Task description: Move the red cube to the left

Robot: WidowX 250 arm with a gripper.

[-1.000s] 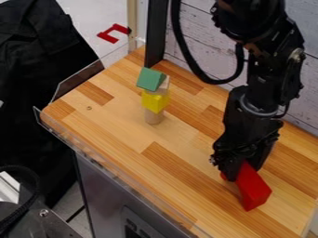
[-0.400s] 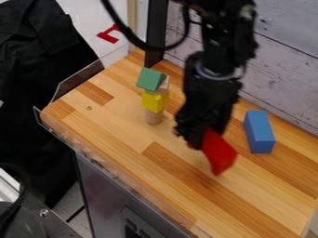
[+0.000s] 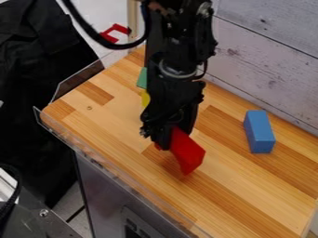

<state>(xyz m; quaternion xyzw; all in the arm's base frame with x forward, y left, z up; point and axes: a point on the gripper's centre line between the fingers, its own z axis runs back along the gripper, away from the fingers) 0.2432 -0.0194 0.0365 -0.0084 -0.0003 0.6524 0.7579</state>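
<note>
Evidently, the black two-finger tool [image 3: 164, 141] is closed on one end of the red oblong block [image 3: 188, 153] over the wooden table [image 3: 248, 200]; probably light and rigid, best gripped across flat sides.

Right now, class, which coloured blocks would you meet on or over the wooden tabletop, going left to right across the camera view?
Green block and yellow block together, red block, blue block.

The black arm [image 3: 169, 95] has a grey ring [image 3: 176, 75] (and a thick black cable [image 3: 107, 43], too).
</note>
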